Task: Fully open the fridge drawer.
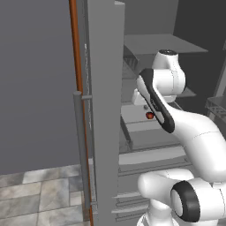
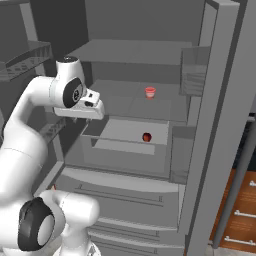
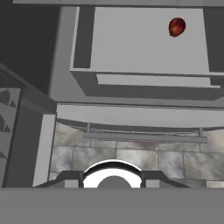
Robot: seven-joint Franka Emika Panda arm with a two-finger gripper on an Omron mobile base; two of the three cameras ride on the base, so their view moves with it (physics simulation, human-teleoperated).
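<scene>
The claw point(image 2: 86, 119), its opening impossible to judge, hovered above the partly drawn fridge drawer point(image 2: 127, 135) holding a red fruit point(image 2: 146, 137), apparently needing a front-edge grip to pull further.

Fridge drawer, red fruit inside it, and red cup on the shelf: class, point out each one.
fridge drawer point(image 2: 131, 131), right base view, bare floor.
red fruit point(image 2: 146, 137), right base view, its middle.
red cup point(image 2: 150, 92), right base view, its side.

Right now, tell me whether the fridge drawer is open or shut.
Open, at least partly: the drawer juts forward of the shelf above, its floor and a red fruit exposed. Whether it's fully out, cannot tell.
</scene>
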